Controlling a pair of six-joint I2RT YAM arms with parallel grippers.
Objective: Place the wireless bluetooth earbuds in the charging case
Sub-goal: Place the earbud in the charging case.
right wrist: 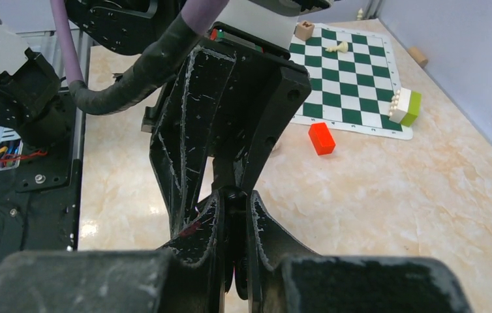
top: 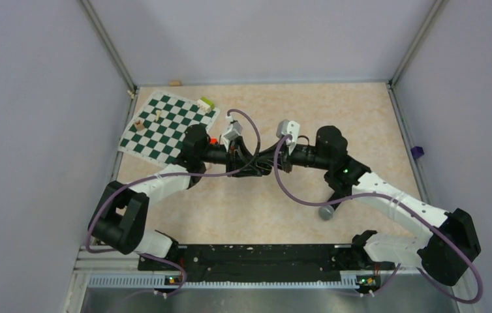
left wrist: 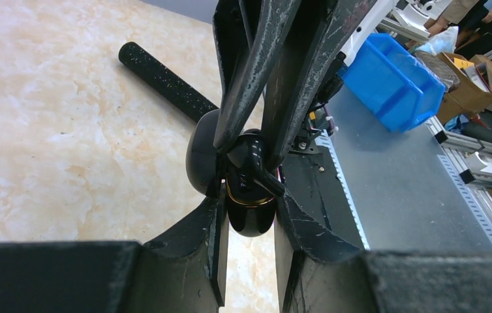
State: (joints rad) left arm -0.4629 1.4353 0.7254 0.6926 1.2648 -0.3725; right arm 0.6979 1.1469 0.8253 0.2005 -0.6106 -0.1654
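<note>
Left hand: jaws narrow, clamped on the charging case, which is glossy black and held above the counter.
Right hand: jaws nearly together, pinching one earbud at the case's top.
Meeting point: both hands tip to tip over mid-counter.
Microphone: lying on the counter to the right of the case.
Orange-red block: on the counter just beside the chessboard.
</note>
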